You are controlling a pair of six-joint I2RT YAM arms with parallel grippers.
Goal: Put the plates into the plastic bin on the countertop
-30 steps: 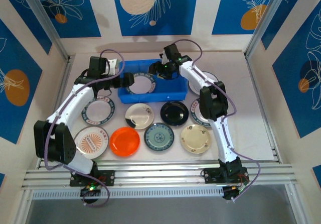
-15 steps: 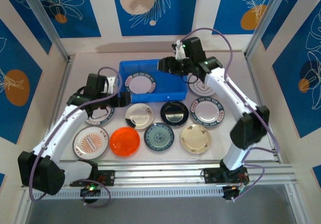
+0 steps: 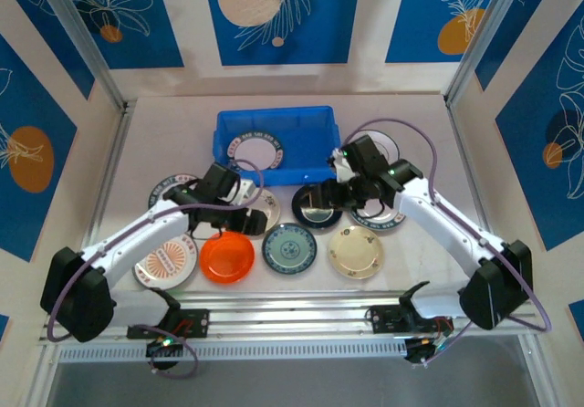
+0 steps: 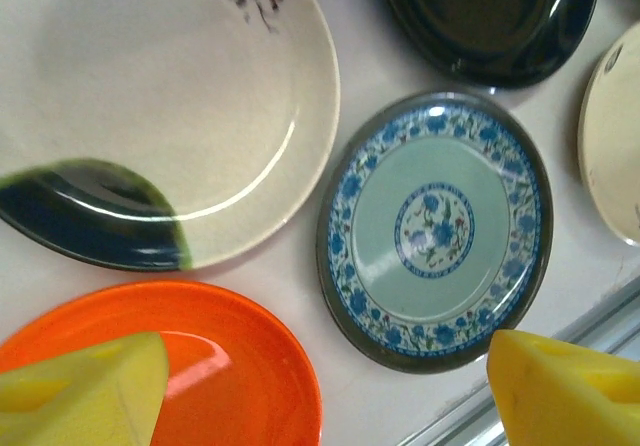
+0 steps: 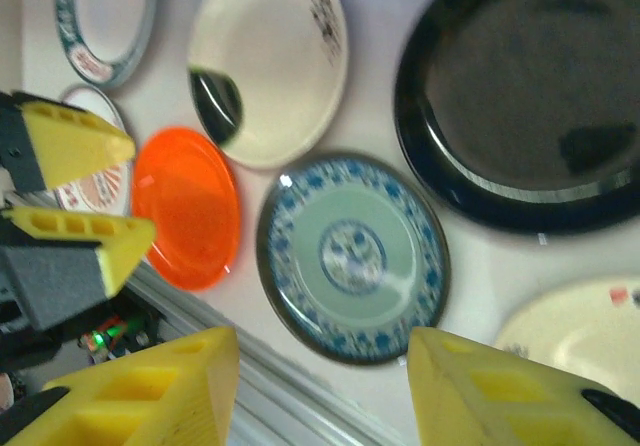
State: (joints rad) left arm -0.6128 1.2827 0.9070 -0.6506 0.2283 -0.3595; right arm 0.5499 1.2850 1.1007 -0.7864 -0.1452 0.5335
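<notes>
The blue plastic bin (image 3: 315, 142) stands at the back of the countertop (image 3: 424, 252) with one white dark-rimmed plate (image 3: 254, 151) inside. In front of it lie an orange plate (image 3: 228, 256), a teal-patterned plate (image 3: 289, 248), a cream plate (image 3: 356, 251), a black plate (image 3: 317, 210) and a cream plate with a dark patch (image 3: 263, 208). My left gripper (image 3: 241, 221) (image 4: 325, 396) hovers open over the gap between the orange plate (image 4: 170, 366) and the teal plate (image 4: 435, 231). My right gripper (image 3: 321, 195) (image 5: 320, 386) hangs open above the black plate, nothing between its fingers.
A white plate with an orange design (image 3: 164, 259) and a dark-rimmed plate (image 3: 167, 193) lie at the left. Two more dark-rimmed plates (image 3: 381, 204) (image 3: 370, 144) sit at the right, partly under the right arm. Metal rails (image 3: 292, 311) run along the near edge.
Both grippers have left the bin and come forward over the row of plates. The left one now hangs near the orange plate, the right one over the black plate.
</notes>
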